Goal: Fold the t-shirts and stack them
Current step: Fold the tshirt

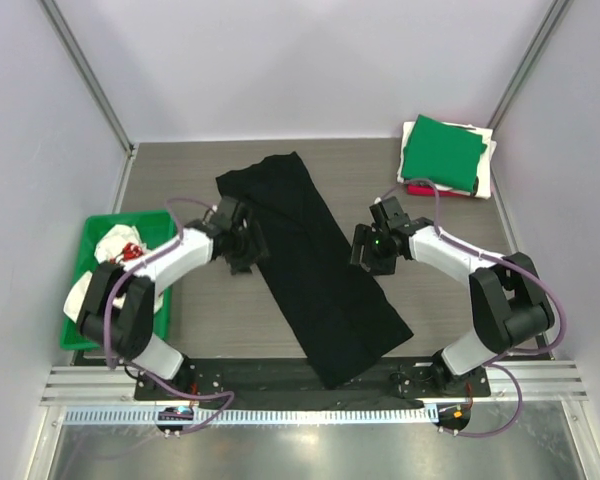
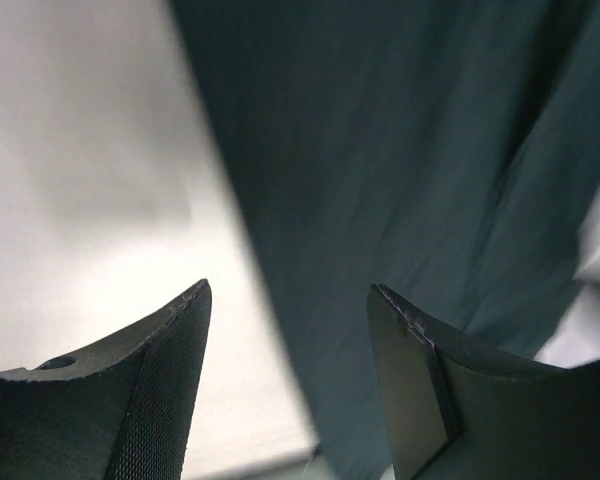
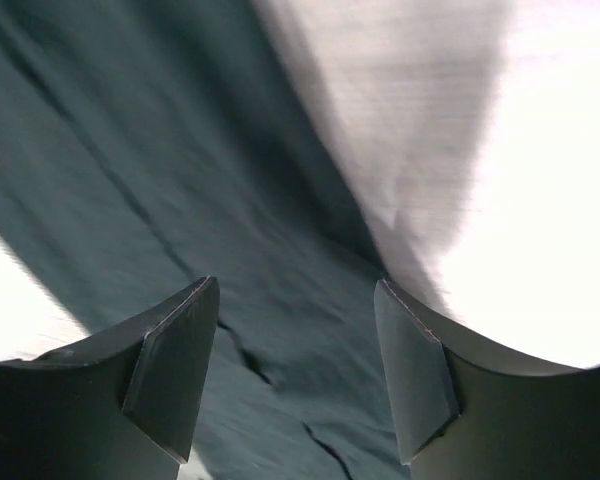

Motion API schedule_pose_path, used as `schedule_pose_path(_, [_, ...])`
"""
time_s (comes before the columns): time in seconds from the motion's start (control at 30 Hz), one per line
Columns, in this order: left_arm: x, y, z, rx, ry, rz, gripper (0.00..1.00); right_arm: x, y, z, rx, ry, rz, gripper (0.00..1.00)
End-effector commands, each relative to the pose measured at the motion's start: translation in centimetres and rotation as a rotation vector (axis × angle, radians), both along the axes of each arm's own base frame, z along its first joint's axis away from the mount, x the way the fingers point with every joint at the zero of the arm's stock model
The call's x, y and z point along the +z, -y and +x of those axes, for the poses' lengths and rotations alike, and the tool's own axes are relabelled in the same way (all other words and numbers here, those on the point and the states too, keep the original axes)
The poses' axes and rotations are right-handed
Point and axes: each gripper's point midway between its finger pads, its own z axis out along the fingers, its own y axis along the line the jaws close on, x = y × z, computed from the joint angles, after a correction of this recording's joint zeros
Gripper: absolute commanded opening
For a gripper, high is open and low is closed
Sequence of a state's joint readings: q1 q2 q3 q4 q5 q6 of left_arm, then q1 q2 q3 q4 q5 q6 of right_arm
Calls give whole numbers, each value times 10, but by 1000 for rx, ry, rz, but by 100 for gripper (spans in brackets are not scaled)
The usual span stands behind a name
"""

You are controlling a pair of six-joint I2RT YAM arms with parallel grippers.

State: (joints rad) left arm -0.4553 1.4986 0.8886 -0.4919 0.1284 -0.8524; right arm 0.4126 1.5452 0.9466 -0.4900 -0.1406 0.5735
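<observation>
Jaws on both arms stand apart and hold nothing. Your left jaws straddle the left long edge of the black t-shirt. In the left wrist view one finger is over bare tabletop and the other is over dark cloth. Your right jaws sit at the opposite long edge, mostly above cloth, with the outer finger where cloth meets wood. So the shirt lies between the two arms, with each pair of jaws at its own side, about level with the other and near mid-length. Neither arm is clearly nearer.

The shirt lies as a long narrow band. Its long axis runs on a slant from far-left to near-right, and its near end reaches onto the dark rail at the arm bases. I judge the next move turns on that slant, since each pinch must meet an edge running obliquely to the tabletop's sides. The cloth lies flat with few creases, so expect thin layers that are hard to lift off smooth wood-grain.

Room is fair. The green tray, holding loose white and red cloth, lies well to the left. The stack topped by the green t-shirt sits at the far right. Both are apart from the band.
</observation>
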Motion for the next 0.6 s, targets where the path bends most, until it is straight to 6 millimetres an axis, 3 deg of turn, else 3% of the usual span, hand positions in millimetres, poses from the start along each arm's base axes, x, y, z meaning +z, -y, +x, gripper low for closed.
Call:
schedule_pose_path(0.0, [25, -14, 84, 69, 153, 27, 65, -5, 1, -14, 6, -10, 20, 68])
schedule_pose_path(0.03, [38, -20, 108, 99, 183, 22, 65, -5, 0, -18, 4, -14, 38, 68])
schedule_pose_path(0.07, [21, -20, 120, 101, 140, 36, 64, -10, 0, -24, 10, -24, 47, 67])
schedule_pose_path(0.13, [15, -23, 142, 121, 128, 38, 64, -13, -2, -31, 10, -40, 69, 66])
schedule_pose_path(0.17, [30, -15, 167, 121, 169, 22, 64, -20, -2, -38, 3, -58, 78, 66])
schedule_pose_path(0.2, [5, -15, 176, 123, 122, 47, 64, -23, -3, -42, 0, -70, 86, 65])
schedule_pose_path(0.23, [16, -7, 197, 121, 145, 36, 63, -22, -3, -47, -4, -71, 92, 65])
schedule_pose_path(0.27, [9, -6, 203, 121, 127, 43, 63, -19, -5, -47, -6, -63, 101, 65])
schedule_pose_path(0.3, [-22, -2, 207, 119, 64, 55, 63, -21, -3, -52, -16, -73, 106, 65])
schedule_pose_path(0.37, [-38, 1, 213, 118, 17, 63, 62, -20, -10, -60, -9, -85, 144, 63])
schedule_pose_path(0.4, [-35, 6, 229, 122, 33, 47, 61, -28, -11, -72, -16, -120, 157, 62])
schedule_pose_path(0.43, [-57, 9, 226, 121, -23, 46, 61, -31, -14, -78, -11, -137, 167, 63])
schedule_pose_path(0.57, [-66, 31, 244, 105, -15, 9, 59, -32, -35, -102, 24, -138, 207, 62])
